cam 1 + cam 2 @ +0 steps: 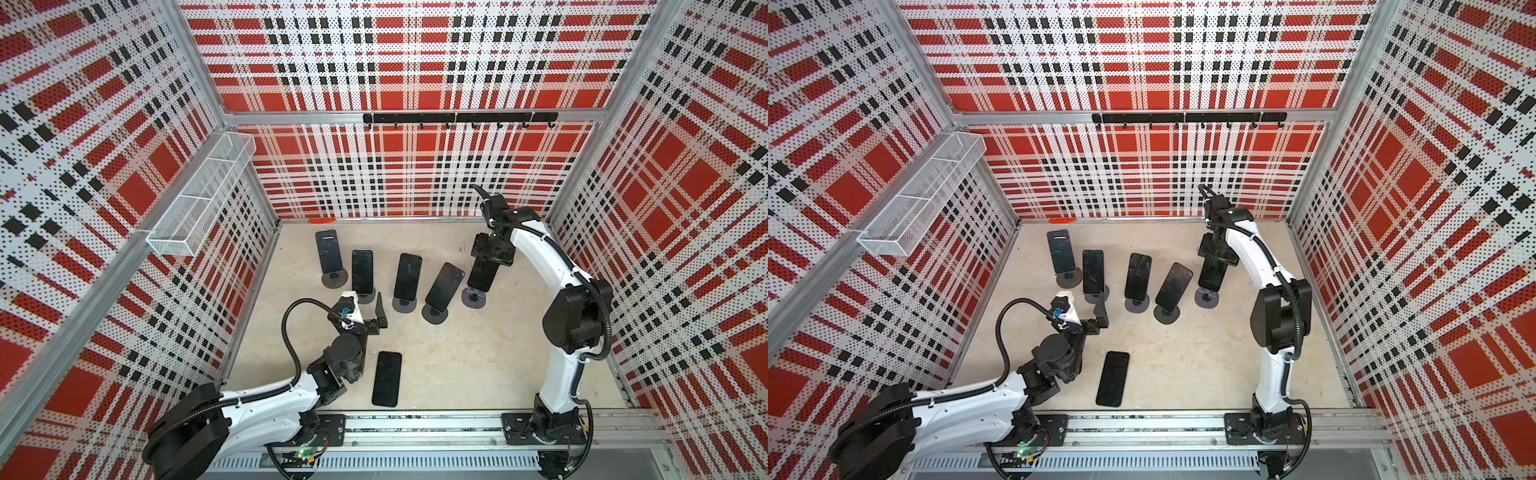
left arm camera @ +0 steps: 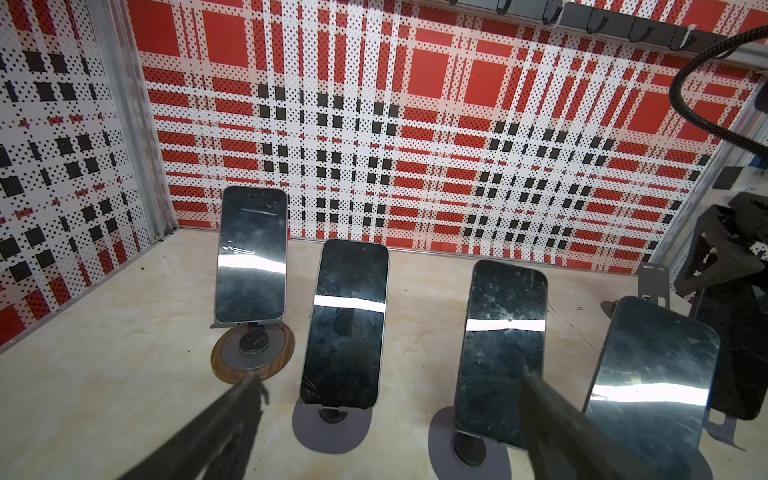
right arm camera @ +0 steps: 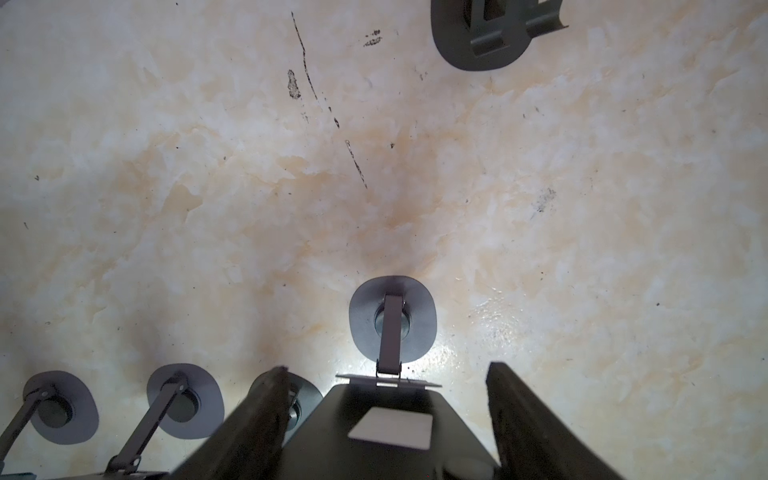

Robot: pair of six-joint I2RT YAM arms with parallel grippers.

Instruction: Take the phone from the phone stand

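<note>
Six phones (image 1: pixel 408 276), six stands (image 1: pixel 434 313)
Four sat on stands mid-worktop (image 1: pixel 457 365), the sixth phone (image 1: pixel 386 378) lay flat near the front edge, at least one stand (image 3: pixel 494 41) stood bare; left gripper (image 2: pixel 388 384) gaped wide, right gripper (image 3: pixel 387 368) straddled the rightmost phone (image 1: pixel 482 274), couldn't tell if clamped or lifted off its stand.

A beige marbled tabletop (image 1: pixel 457 365), marked with dark scuffs (image 3: pixel 309 83), carries five round stand bases in a loose row across the centre of both top views. The wood-rimmed base (image 1: pixel 335 279) is leftmost. To its right stand the grey second base (image 1: pixel 365 297), third base (image 1: pixel 404 304), fourth base (image 1: pixel 434 312) and fifth base (image 1: pixel 473 298). A black phone (image 1: pixel 387 378) lies flat at lower centre. A small orange object (image 1: pixel 322 220) rests at the upper edge.
</note>
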